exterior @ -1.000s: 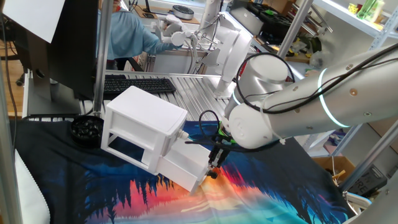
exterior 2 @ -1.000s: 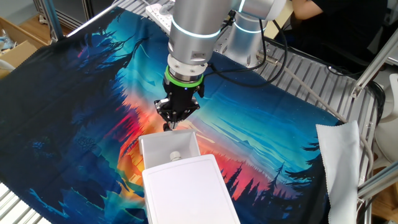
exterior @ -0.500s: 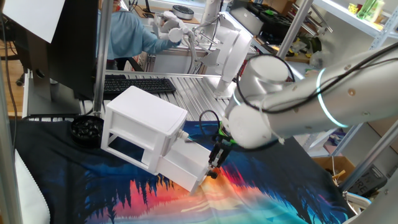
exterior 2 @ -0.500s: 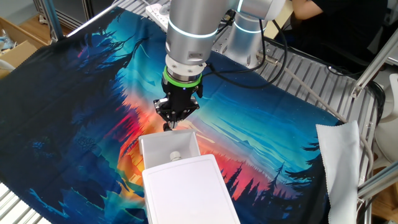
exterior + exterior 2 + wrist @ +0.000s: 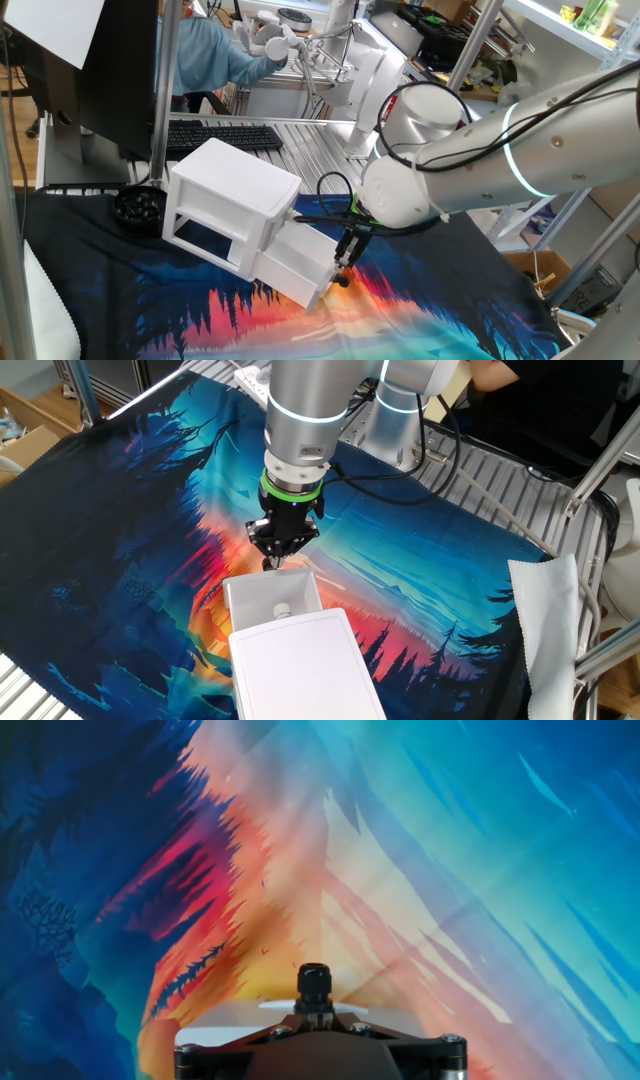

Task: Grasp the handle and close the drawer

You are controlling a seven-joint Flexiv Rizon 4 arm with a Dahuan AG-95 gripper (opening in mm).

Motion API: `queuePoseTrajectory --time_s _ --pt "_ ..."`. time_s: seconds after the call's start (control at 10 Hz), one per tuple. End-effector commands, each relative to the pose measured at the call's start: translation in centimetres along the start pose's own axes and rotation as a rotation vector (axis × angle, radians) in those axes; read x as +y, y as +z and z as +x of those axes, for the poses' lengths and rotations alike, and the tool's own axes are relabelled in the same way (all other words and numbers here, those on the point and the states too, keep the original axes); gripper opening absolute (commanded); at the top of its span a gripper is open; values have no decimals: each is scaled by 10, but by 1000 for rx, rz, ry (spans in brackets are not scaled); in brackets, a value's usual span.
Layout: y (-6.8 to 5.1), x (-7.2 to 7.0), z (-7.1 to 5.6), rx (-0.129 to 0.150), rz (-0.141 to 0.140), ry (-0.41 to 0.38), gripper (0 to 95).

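The gripper (image 5: 270, 563) points straight down with its jaws pinched shut on the handle (image 5: 314, 982), the little dark knob on the bottom drawer (image 5: 300, 262). That drawer sticks out of the white cabinet (image 5: 228, 200), right under the hand.

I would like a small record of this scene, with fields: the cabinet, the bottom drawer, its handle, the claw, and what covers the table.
cabinet: small white two-drawer cabinet, standing on the cloth
bottom drawer: drawer pulled out, nothing inside
handle: dark knob on the drawer front, between the fingertips
claw: claw points down at the drawer front, shut on the handle
table cover: cloth printed with a blue and orange forest scene
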State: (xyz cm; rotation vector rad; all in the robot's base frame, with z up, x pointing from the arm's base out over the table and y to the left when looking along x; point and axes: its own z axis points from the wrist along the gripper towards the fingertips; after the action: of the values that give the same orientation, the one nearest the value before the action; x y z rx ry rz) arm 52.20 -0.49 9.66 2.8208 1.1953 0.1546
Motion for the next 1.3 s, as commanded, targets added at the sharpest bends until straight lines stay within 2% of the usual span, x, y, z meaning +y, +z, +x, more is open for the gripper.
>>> queuePoseTrajectory --time_s 0.1,0.6,0.9,1.1,1.2,1.3 --pt "0 0 -1 -1 1 -1 0" --pt "0 0 -1 -5 1 -35 0" --pt "0 0 -2 -15 -1 -9 0" --pt "-2 5 -7 -20 11 0 0" --pt "-2 12 -15 -13 17 12 0" --pt "0 15 -18 -14 17 11 0"
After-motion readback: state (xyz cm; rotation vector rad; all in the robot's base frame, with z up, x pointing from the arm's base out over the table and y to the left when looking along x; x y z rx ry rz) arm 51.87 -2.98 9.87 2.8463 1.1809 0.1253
